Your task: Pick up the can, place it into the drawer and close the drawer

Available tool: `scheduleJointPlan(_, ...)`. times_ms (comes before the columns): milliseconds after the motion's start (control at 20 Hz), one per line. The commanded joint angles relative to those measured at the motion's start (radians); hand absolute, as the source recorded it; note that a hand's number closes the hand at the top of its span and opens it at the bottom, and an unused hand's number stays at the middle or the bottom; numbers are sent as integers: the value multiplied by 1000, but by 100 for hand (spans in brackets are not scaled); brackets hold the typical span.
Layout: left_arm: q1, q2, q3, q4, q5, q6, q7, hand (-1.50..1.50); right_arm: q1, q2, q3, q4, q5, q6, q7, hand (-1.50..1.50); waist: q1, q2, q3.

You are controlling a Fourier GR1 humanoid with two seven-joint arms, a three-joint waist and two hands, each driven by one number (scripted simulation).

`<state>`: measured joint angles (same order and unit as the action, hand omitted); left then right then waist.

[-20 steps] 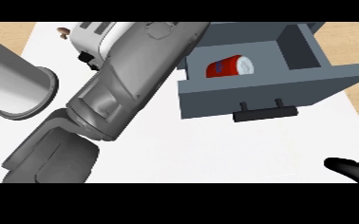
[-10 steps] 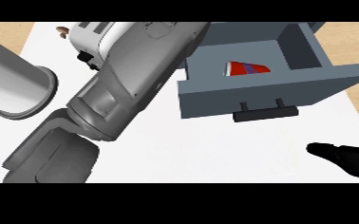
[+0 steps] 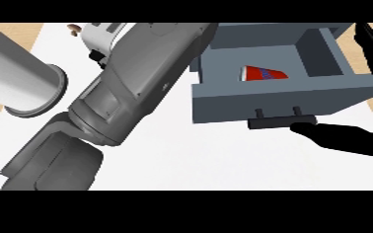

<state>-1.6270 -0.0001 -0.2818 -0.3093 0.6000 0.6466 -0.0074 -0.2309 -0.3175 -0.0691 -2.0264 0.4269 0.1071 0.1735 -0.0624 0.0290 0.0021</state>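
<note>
White counter, open grey drawer (image 3: 277,101), red can (image 3: 264,73) inside, right robot hand (image 3: 336,137) now at handle (image 3: 282,122), fingers straight.

— Where's the can (image 3: 264,73)?
— Inside the open drawer (image 3: 277,103), near the middle, apparently lying on its side.
— And the right hand (image 3: 336,137)?
— Near side, at the drawer's handle (image 3: 282,122).
— Left of that?
— A forearm (image 3: 134,86) crosses the counter (image 3: 211,158).

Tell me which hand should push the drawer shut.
Probably the right hand: it sits just below the drawer handle, with the can already inside. The left hand isn't visible.
</note>
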Motion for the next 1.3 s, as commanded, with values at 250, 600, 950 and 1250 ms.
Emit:
scheduleJointPlan(250, -22, 21, -7, 51, -17, -31, -9, -150, -107, 7, 159, 305, 297, -100, -102, -150, 48, -5, -1)
scheduleJointPlan(600, -28, 48, 6, 16, -18, -67, 31, -150, -230, 24, 183, 619, 444, -220, -188, -150, 72, -15, -1)
scheduleJointPlan(950, 33, 97, 26, -4, -31, -82, 30, -150, -392, 142, 208, 933, 579, -402, -192, -150, 83, -17, -1)
scheduleJointPlan(1250, 70, 104, -1, -83, -61, -70, 67, -150, -501, 145, 113, 1222, 614, -624, -259, -150, 120, -18, -1)
